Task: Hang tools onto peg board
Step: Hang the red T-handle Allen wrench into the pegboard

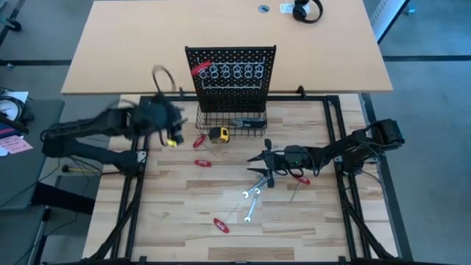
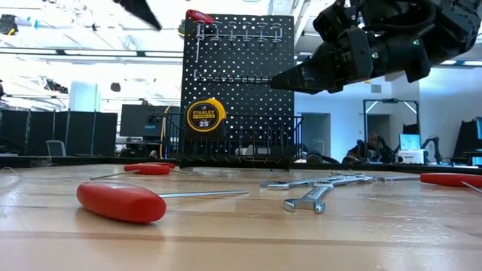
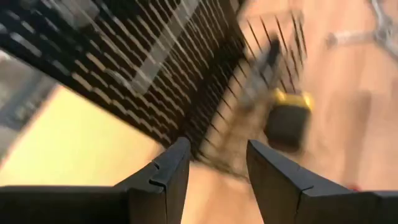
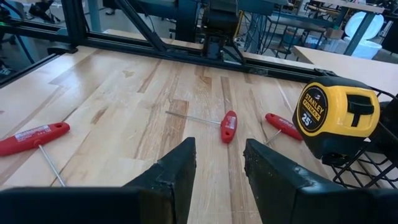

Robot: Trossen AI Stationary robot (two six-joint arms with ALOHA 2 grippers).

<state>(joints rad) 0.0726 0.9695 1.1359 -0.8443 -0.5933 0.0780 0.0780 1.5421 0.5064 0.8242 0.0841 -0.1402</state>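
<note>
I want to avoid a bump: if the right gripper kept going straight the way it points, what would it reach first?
The right gripper is open and empty. Ahead lies bare table, then probably the red T-handle tool; the tape measure sits off to one side. Depth is unclear.

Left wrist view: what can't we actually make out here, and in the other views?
- Left wrist view: motion blur smears the peg board, wire basket and a yellow object.
- High view: the left tool is blurred; its fingers are not resolved there.
- Low view: the red tool on the peg board is cut off by the top edge.
- High view: wrenches too small for detail.
</note>
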